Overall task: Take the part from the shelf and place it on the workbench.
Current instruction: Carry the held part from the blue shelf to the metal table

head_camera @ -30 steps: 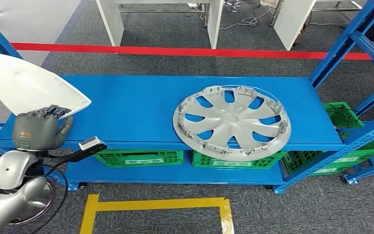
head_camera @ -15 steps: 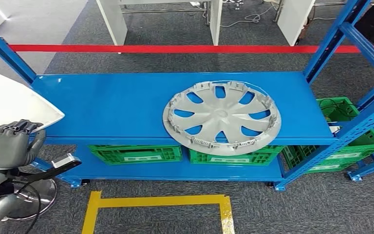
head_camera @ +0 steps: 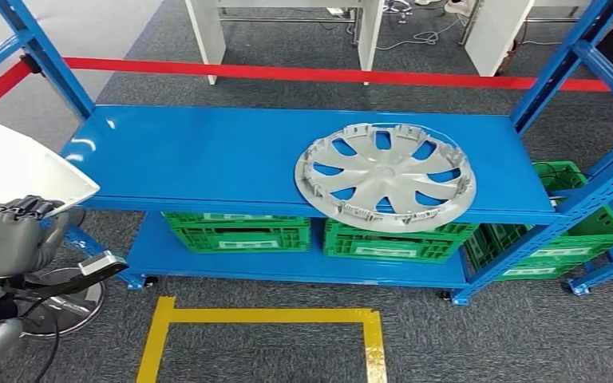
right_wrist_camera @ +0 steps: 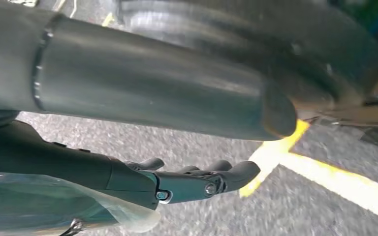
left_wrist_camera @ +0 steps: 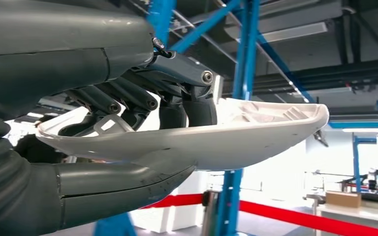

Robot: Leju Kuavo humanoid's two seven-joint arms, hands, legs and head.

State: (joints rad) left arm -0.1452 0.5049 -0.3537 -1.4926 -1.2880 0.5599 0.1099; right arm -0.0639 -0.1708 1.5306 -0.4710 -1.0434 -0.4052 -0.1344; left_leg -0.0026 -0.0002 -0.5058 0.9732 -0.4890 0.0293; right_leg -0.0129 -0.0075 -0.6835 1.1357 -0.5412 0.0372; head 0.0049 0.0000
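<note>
White plastic part [head_camera: 16,163] sits pinched in the left hand [head_camera: 8,235] at the frame's left edge, off the blue shelf [head_camera: 207,159]. Over the last second the whole view has shifted only slightly, and the robot still faces the shelf. Right hand [right_wrist_camera: 197,179] hangs over the floor, fingers loosely spread, holding nothing.

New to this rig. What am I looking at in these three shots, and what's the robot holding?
It is a two-legged humanoid with two arms and many-fingered hands. The wide shot is from its head, looking down at a blue shelf. A silver hubcap lies on the shelf, with green crates on the level below. The other two shots come from cameras at the wrists. The left hand grips a white part, thumb under it and fingers over its edge. The right hand hangs above carpet and yellow floor tape, holding nothing, fingers loosely out.
</note>
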